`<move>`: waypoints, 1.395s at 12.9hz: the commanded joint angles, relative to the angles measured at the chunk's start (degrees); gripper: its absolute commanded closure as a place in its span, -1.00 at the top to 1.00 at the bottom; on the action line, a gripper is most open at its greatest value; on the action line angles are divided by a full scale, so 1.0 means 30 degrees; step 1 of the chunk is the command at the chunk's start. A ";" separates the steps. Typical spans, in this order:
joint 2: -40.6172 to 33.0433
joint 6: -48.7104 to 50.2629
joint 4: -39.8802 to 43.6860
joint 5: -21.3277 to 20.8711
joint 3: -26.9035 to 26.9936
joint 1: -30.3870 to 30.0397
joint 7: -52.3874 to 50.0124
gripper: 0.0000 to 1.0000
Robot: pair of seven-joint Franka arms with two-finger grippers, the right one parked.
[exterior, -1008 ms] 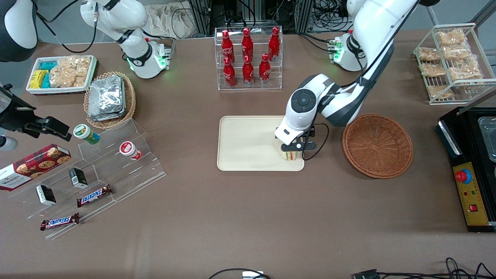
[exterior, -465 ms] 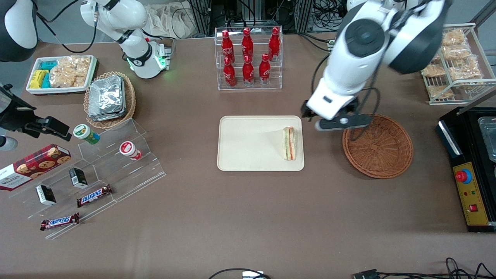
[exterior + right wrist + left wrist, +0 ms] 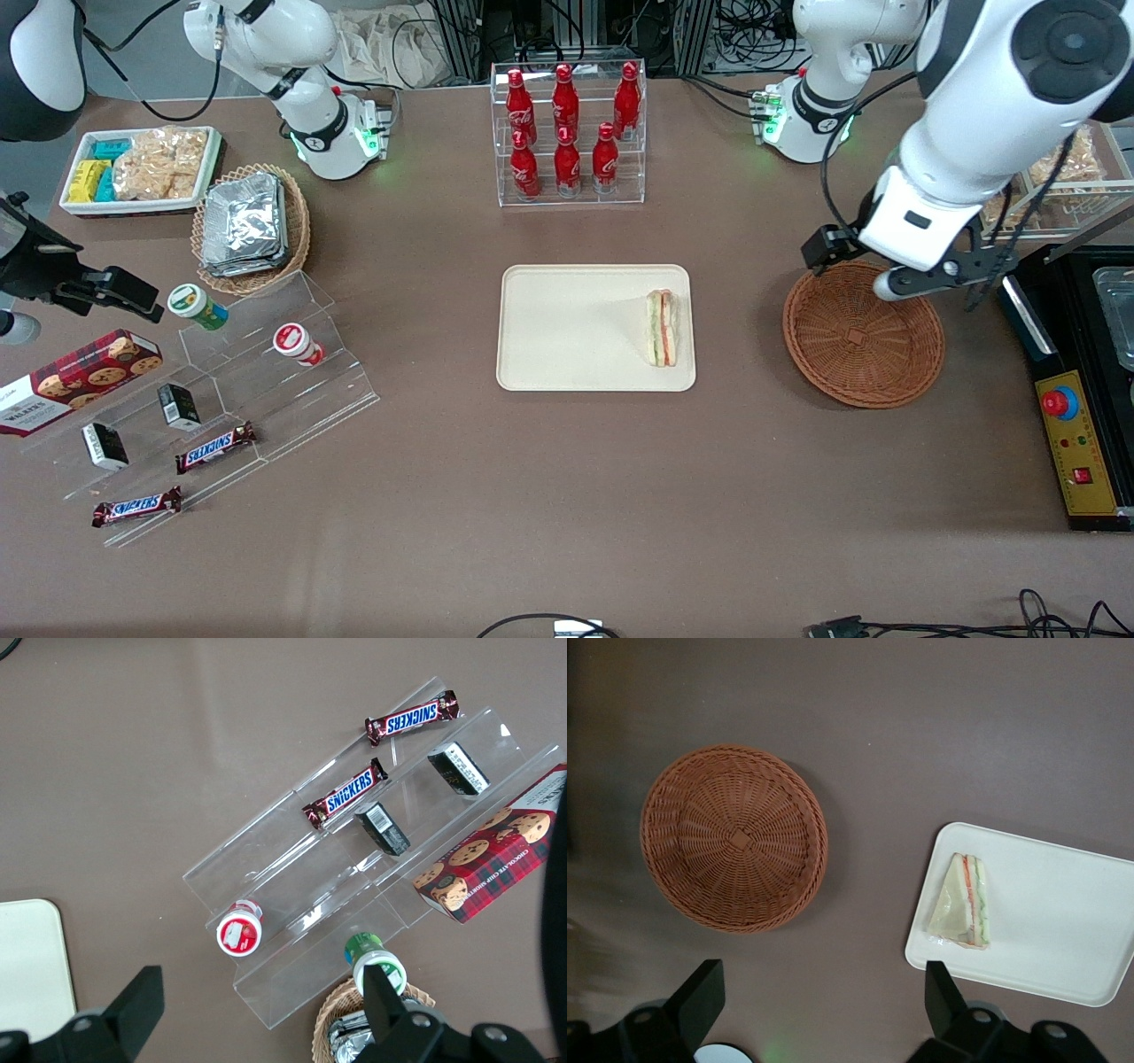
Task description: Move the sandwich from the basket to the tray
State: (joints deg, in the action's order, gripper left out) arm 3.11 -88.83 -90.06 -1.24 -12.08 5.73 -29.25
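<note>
1. Nearest the front camera, toward the parked arm's end of the table: two Snickers bars (image 3: 217, 447) in glossy brown wrappers on a clear stepped acrylic riser (image 3: 266, 381), one bar on a low step and the other at the riser's nearest edge.
2. Basket (image 3: 863, 333): round, shallow, brown woven wicker with a small square knot at its centre. Nothing lies in it. It stands on the brown table (image 3: 549, 532) beside the tray, apart from it, toward the working arm's end.
3. Tray (image 3: 567, 328): flat, cream-beige, rectangular, rounded corners, low rim, matte surface.
4. Sandwich (image 3: 663, 327): triangular wedge of pale bread in clear wrap, standing on edge on the tray just inside the short edge that faces the basket. Its long axis runs along that edge, from nearer the front camera to farther. Green, red and orange filling stripes run the same way. The narrow tip points toward the front camera; the broad end lies farther. In the left wrist view the sandwich (image 3: 964, 903) shows the same layers and a crinkled wrap.
5. Gripper (image 3: 930, 276): raised above the basket's farther rim, toward the working arm's end. Its black fingers (image 3: 700, 1001) are spread wide, holding nothing.
6. Farthest: red bottles (image 3: 567, 124) in a clear acrylic rack.
</note>
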 commanded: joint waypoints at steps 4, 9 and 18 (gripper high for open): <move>-0.1061 0.0607 -0.0150 0.0149 0.1707 0.0111 0.1951 1.00; -0.2234 0.1252 -0.0913 0.0236 0.3469 0.0140 0.4213 1.00; -0.2032 0.1340 -0.0888 0.0325 0.4554 0.0169 0.5620 1.00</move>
